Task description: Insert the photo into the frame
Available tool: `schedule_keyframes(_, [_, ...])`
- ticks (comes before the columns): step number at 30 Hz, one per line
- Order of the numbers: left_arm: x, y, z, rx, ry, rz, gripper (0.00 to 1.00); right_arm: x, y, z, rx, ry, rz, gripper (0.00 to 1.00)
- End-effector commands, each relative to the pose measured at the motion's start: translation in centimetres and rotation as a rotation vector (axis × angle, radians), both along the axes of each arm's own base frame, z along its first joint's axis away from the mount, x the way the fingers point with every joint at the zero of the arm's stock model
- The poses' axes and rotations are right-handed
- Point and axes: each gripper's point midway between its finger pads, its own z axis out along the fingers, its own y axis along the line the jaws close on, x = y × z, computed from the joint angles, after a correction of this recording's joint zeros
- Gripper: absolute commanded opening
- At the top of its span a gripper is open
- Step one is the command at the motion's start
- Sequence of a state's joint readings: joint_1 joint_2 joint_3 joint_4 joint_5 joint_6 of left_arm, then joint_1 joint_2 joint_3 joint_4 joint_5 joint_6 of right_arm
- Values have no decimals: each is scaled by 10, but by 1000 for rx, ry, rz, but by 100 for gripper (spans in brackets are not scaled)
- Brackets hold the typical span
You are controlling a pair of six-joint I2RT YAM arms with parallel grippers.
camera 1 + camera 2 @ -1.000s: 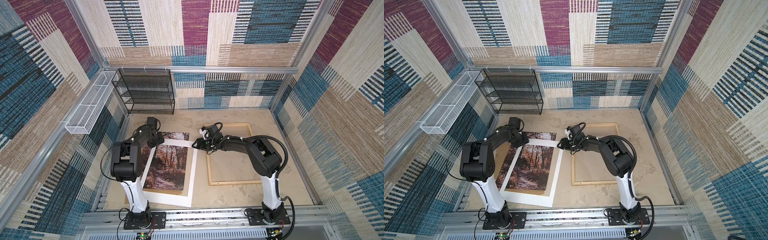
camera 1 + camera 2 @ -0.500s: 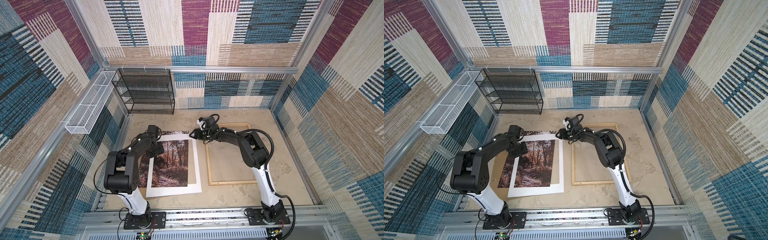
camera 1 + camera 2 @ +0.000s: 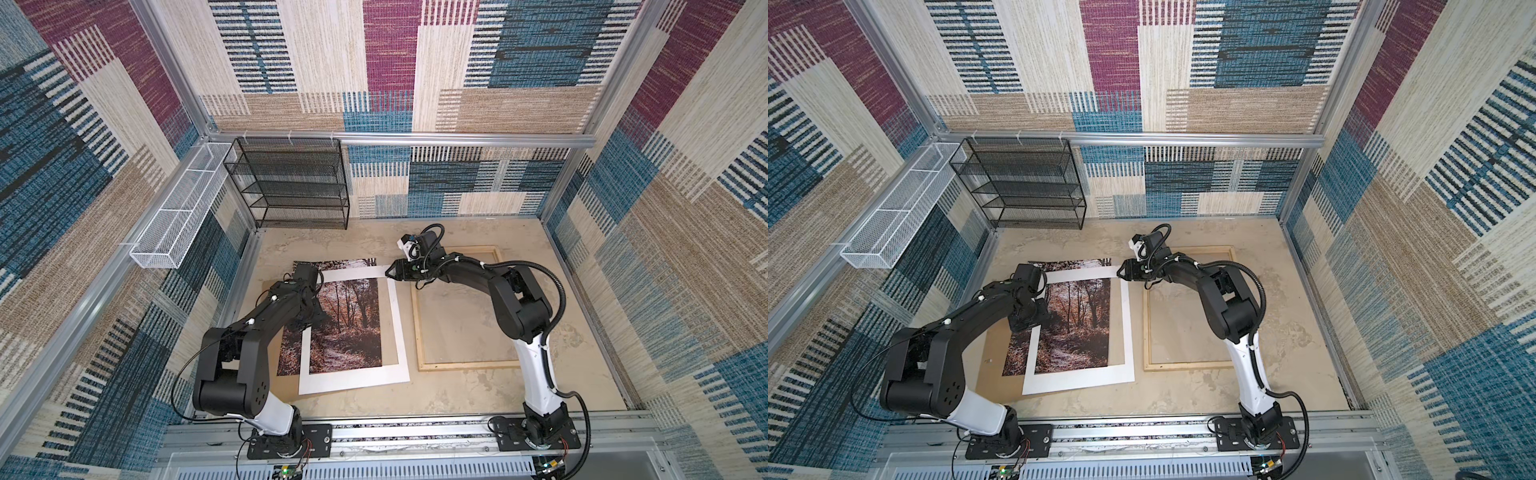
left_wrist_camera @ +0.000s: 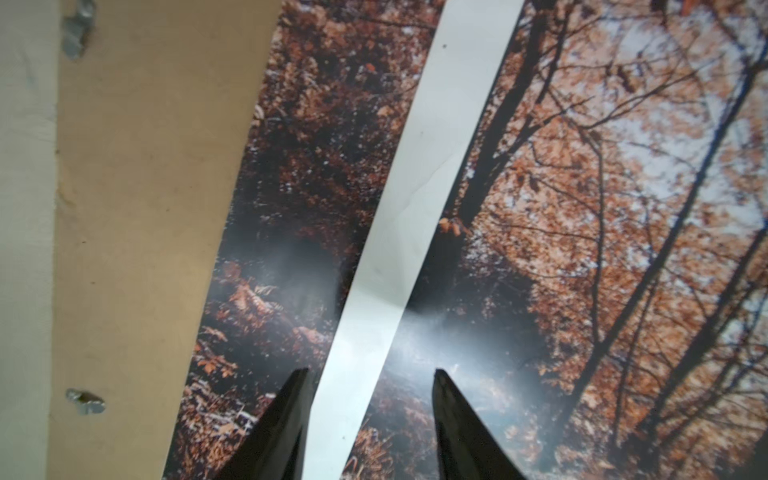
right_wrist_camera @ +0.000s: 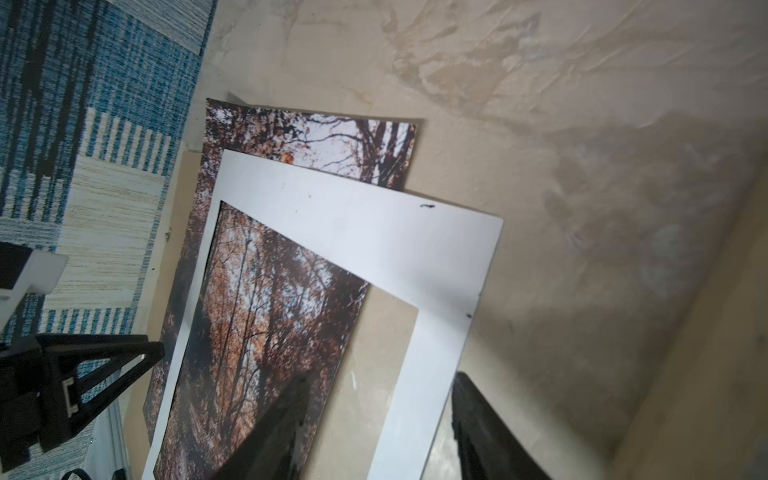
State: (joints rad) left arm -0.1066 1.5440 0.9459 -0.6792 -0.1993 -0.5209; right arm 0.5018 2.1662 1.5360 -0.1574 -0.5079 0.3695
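ok so the photo (image 3: 353, 324) isn't close to going in yet. It lies flat, face up, on the brown backing board (image 4: 137, 208), with the white mat (image 3: 394, 332) sitting crooked on top of it

The left gripper (image 4: 369, 372) is low over it with its jaws apart. One strip of the mat runs right between them and photo shows on the outer side of each finger. Can't tell if the tips touch down. The right gripper (image 5: 382, 376) also has its jaws apart, not pinched on anything. The mat's side strip passes between them with its outer edge against one finger, and the mat's corner is out beyond the tips. The frame (image 3: 465, 366) lies back on the wrist side of the right jaws, well apart from the photo

My take: the job right now is just getting that mat off. I'd close the right jaws on the strip near the corner, lift only a little, and slide it away from the left jaws onto bare table (image 3: 436, 401), not over the frame. The left tips should press on the photo just beside the strip, never on it, or the mat gets pinned. The print looks thin and glossy and the strip has a small crease, so go slow or something will probably skid or buckle
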Motion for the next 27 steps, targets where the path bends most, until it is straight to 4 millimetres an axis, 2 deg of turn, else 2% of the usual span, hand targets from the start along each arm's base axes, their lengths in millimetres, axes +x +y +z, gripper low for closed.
schedule_keyframes(1, [-13,8,-1,40,35,32,52,-14,3,18,8,-71,44,57])
schedule_keyframes(6, [-20,9,-10,40,70,26,53,-50,-1,14,-14,-45,60,57])
schedule_keyframes(9, [-22,3,-18,5,92,13,53,-71,-6,-1,-56,-8,46,56])
schedule_keyframes(13, [-27,-4,-23,-29,109,0,53,-93,-13,-16,-96,26,45,56])
schedule_keyframes(16, [-29,-6,-25,-41,109,1,53,-104,-12,-20,-98,38,62,56])
schedule_keyframes(21, [-33,-10,-34,-66,128,1,53,-115,-2,-20,-98,39,94,56])
schedule_keyframes(27, [-31,-14,-36,-88,128,-11,53,-114,4,-25,-118,43,98,56])
